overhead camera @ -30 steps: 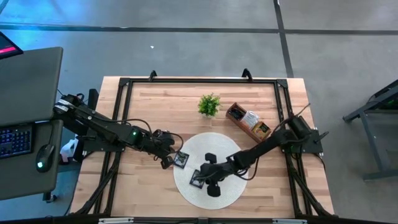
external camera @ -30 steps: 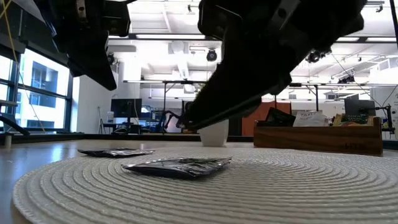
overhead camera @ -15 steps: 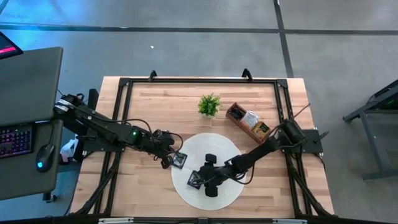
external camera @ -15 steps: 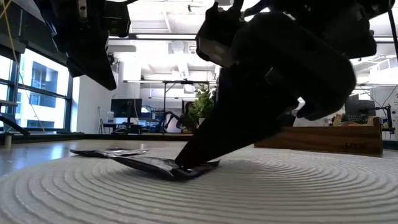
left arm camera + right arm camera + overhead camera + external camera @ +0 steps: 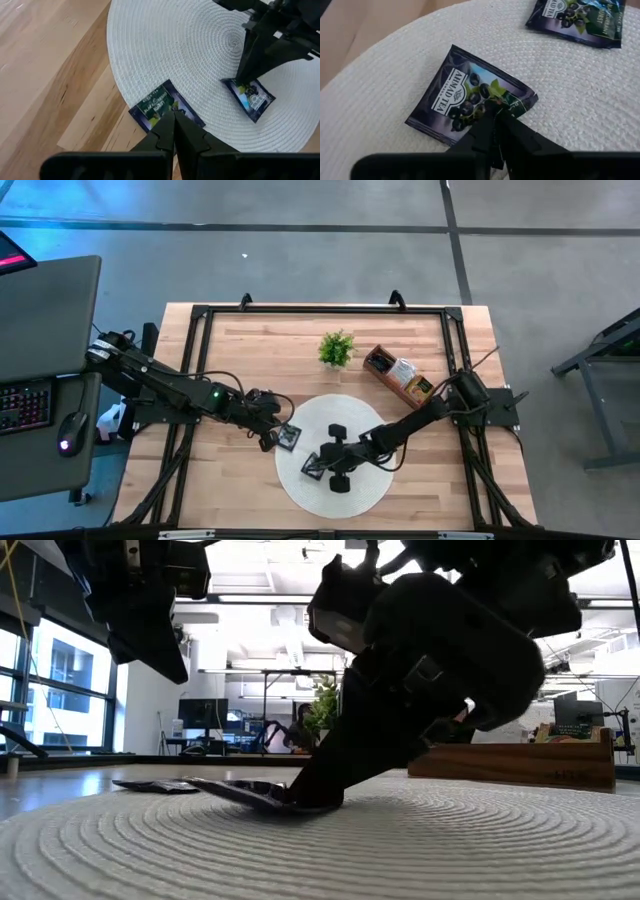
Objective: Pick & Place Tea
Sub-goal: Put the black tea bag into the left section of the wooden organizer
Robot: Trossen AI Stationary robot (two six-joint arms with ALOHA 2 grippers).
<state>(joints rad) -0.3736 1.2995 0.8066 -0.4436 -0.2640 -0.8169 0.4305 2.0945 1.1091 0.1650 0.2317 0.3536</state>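
Black foil with pale lettering and a print of dark berries and green leaves covers the small flat square tea sachet (image 5: 470,95) that the right gripper (image 5: 494,116) pinches by one corner; its two dark fingers are drawn together on that crumpled corner, and in the low view the sachet (image 5: 245,792) tilts up off the round white woven placemat (image 5: 365,485) at its far edge while the pinched end rests on the mat. A second dark square tea sachet (image 5: 166,107) of the same print lies flat at the placemat's edge, partly overhanging the pale wooden table (image 5: 240,345), and the left gripper (image 5: 174,120) hovers just over it with its fingers pressed together, holding nothing. Farther back on the table stand a small green potted plant (image 5: 336,348) and a long brown wooden tray (image 5: 399,376) with pale and dark packets in it.
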